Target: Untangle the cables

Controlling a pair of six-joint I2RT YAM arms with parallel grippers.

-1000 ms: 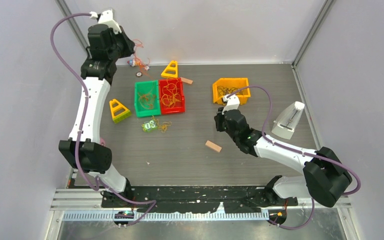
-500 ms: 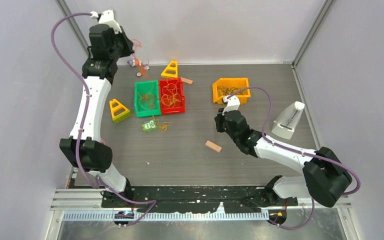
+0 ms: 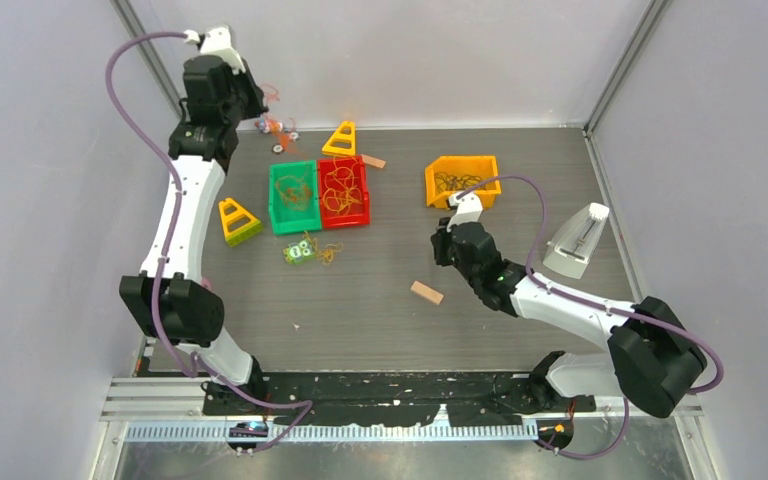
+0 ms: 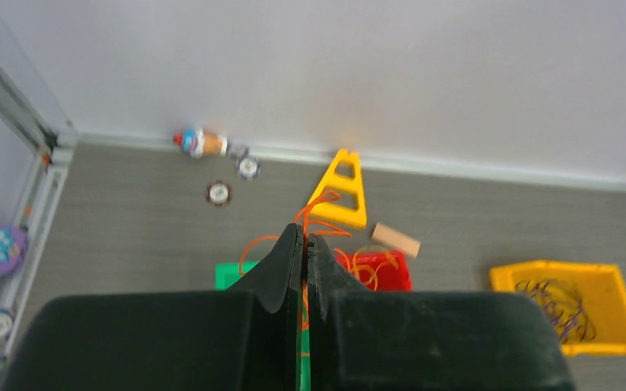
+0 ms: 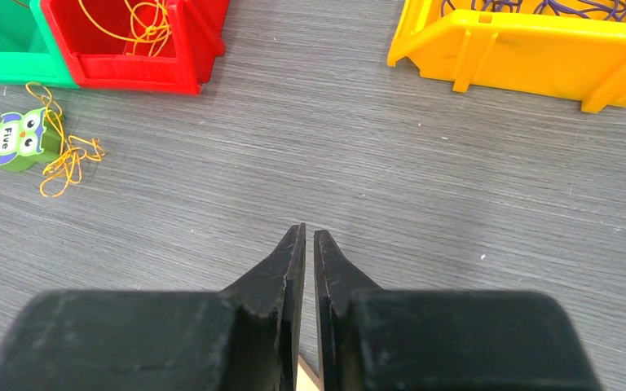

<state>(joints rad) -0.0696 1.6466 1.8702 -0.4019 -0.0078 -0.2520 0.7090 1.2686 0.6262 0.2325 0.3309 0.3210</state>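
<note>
Left tool (image 4: 304, 241) starts to lower the orange cable (image 4: 314, 218)
Clamped on it, strand seemingly clearing the red bin (image 4: 393, 281); right tool (image 5: 308, 236) nearly together, empty.

left gripper (image 4: 304, 235), right gripper (image 5: 303, 232), both closed

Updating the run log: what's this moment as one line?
left gripper: shut on orange cable, raised | right gripper: nearly shut, empty, over table | purple cables: in yellow bin

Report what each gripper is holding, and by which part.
The left gripper is shut on a thin orange cable, pinching one strand of its loose loops between the fingertips. The right gripper holds nothing between its nearly closed jaws.
</note>
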